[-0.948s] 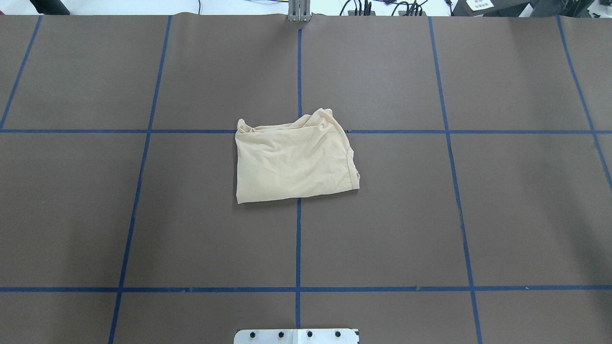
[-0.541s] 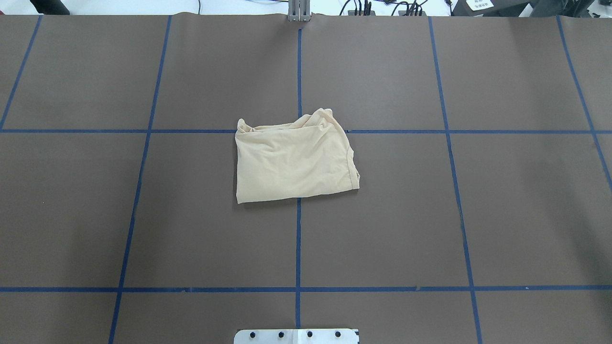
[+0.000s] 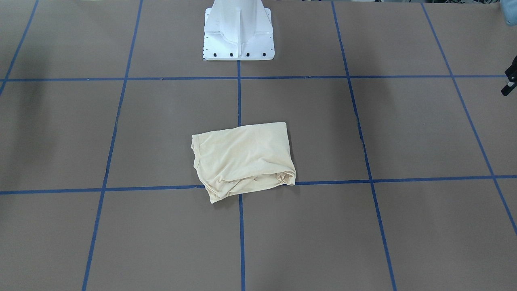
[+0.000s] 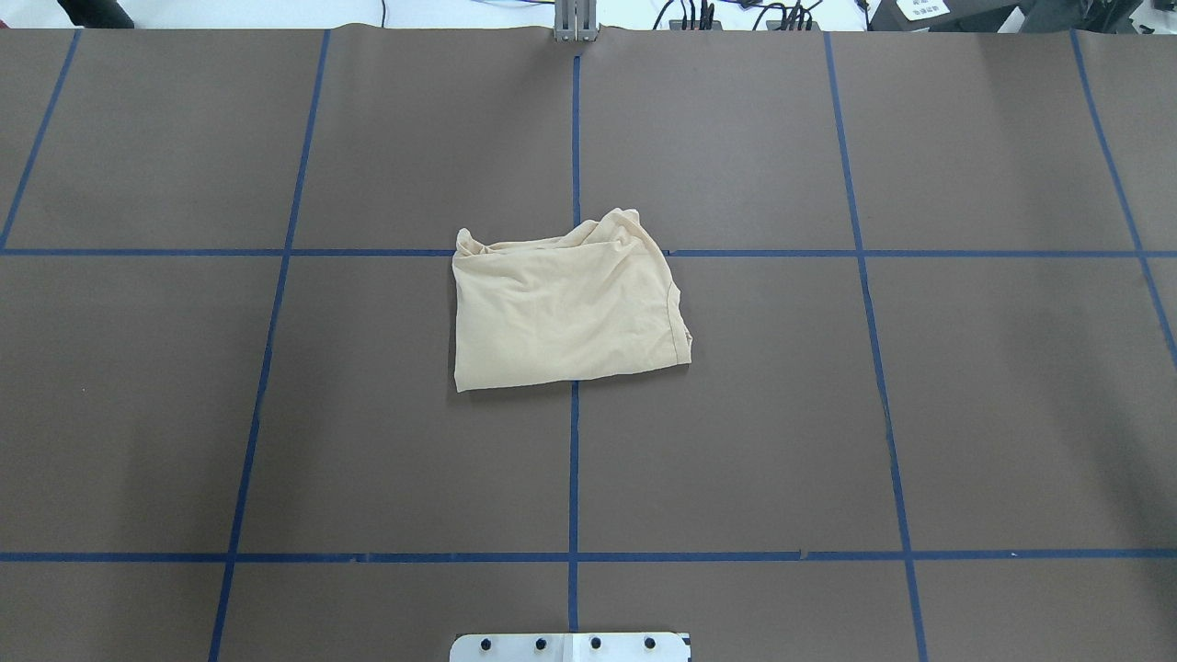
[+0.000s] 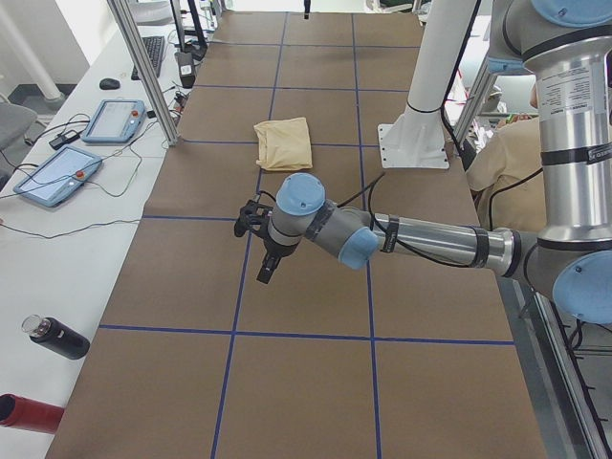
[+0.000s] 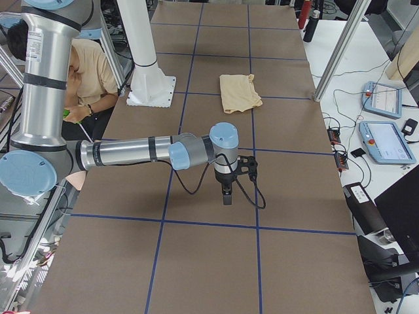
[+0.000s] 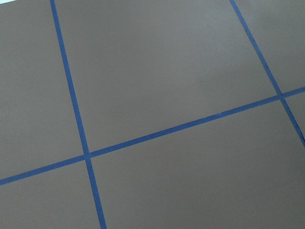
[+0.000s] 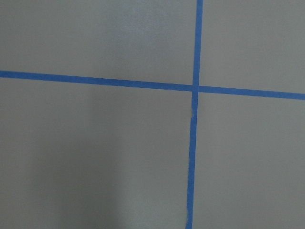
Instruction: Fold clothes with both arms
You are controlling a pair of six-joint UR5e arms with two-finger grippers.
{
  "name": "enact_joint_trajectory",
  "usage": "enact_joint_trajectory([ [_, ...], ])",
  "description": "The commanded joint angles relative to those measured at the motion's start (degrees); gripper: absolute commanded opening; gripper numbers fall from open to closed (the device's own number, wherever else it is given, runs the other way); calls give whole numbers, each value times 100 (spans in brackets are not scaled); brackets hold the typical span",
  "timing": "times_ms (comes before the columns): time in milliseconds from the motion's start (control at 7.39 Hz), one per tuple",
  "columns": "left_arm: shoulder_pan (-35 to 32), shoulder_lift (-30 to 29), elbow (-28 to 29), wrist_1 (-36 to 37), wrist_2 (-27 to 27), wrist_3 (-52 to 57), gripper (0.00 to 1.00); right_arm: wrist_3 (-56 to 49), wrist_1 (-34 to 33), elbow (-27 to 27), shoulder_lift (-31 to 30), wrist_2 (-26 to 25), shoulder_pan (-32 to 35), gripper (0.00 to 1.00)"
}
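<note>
Front-facing: shows the T-shirt (image 3: 242, 159) folded into a rumpled rectangle, flat on the brown desk (image 3: 404, 133), lying over a crossing of the blue tape lines (image 3: 121, 188) and well apart from the white pedestal (image 3: 238, 36).

Overhead: places the T-shirt (image 4: 565, 317) near the desk's middle, bunched and wrinkled along its far edge, smoother on the near side.

Left-end view: catches the left arm (image 5: 421, 239) stretched high over the desk, with the left pincer (image 5: 266, 271) pointing down above bare covering, well apart from the T-shirt (image 5: 284, 143). Cannot tell whether wide or narrow.

Right-end view: finds the right arm (image 6: 131, 152) reaching out likewise, with the right pincer (image 6: 226, 196) hanging over the desk, well apart from the T-shirt (image 6: 239, 91). Cannot tell its opening either.

Left wrist: takes in brown covering and crossing blue tape lines (image 7: 86, 155).

Right wrist: takes in much the same, with one crossing (image 8: 195, 88).
</note>
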Motion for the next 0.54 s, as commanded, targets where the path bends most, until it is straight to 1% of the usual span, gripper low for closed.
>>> enact_joint_trajectory([
  [0,-41,26,61,10,7,0,100,-12,-90,-11,61,128,-13,100],
  [271,-58,-70,0,691,24,18,100,-30,-108,24,79,172,-13,100],
  [406,-67,-71,-9,730,25,18,100,-47,-334,-2,166,172,-22,100],
])
